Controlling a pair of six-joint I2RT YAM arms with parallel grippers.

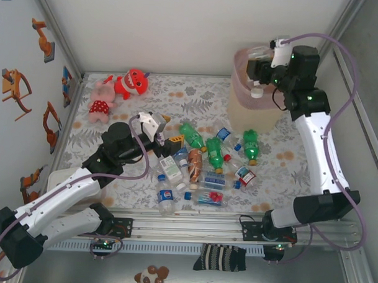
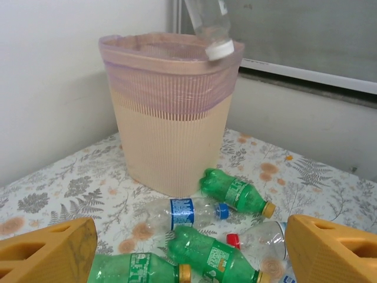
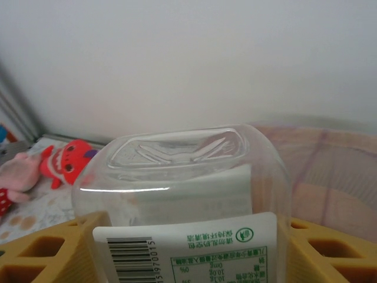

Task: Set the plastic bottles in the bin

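The right gripper (image 1: 263, 69) is closed on one clear bottle (image 2: 207, 23) and holds it over the bin (image 2: 171, 147), which stands at the far right corner of the surface (image 1: 196, 104). The bottle's long axis is close to upright, leaning a little. Its white cap (image 2: 220, 50) points down at the level of the pink mesh rim and its ribbed base faces up toward the wrist camera. The left gripper (image 2: 189, 250) hangs over the pile with its two yellow fingers (image 2: 47, 250) spread wide and nothing between them. The other bottles all lie on their sides in the middle of the surface, near the front of the bin. There are three green bottles (image 1: 215, 152), which seem to have their caps toward the front edge of the surface, and one brown bottle (image 1: 194, 160). The rest are clear ones with blue, red or white labels. There are perhaps eleven lying there in all, though they overlap too much for a sure count. Two plush toys, one red (image 1: 134, 82) and one pink (image 1: 102, 98), sit at the far left, well apart from the bottles.
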